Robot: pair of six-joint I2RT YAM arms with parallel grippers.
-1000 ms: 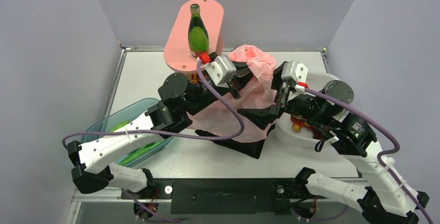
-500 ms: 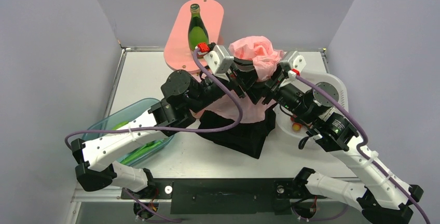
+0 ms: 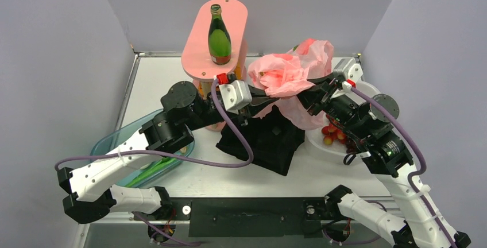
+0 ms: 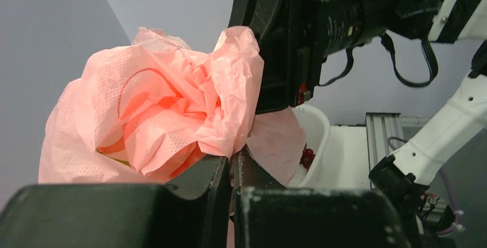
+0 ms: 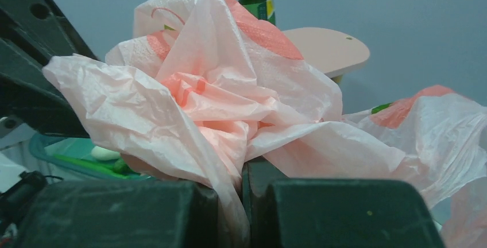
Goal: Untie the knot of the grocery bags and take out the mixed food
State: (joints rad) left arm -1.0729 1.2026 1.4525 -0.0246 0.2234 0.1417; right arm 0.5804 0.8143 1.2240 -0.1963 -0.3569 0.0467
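The thin translucent pink plastic bag with red print (image 3: 284, 74) hangs in the air between the two hands. It is over the far-right part of the table, just above the boxy black fabric tote (image 3: 267, 139), which sits slumped near the table's middle.

The left hand (image 4: 232, 167) has its fingers pressed together on a fold at the underside of the bag's left end. The right hand (image 5: 244, 180) is likewise closed tight on a fold at the right end. Neither shows any gap between the fingers beyond the film itself.

The crumpled bundle's long axis runs from one hand to the other, roughly along the far edge of the table and tilted a little up toward the far-right corner. The gathered, twisted plastic lies midway between the grips and equally near both arms. Loosening it therefore looks to depend on the hands drawing apart along that axis rather than lifting. Whether a knot remains in the bunched film cannot be told.

The green glass bottle (image 3: 219, 37) stands upright on an oval pink stand (image 3: 198, 55) at the far edge, left of the bag and clear of it.
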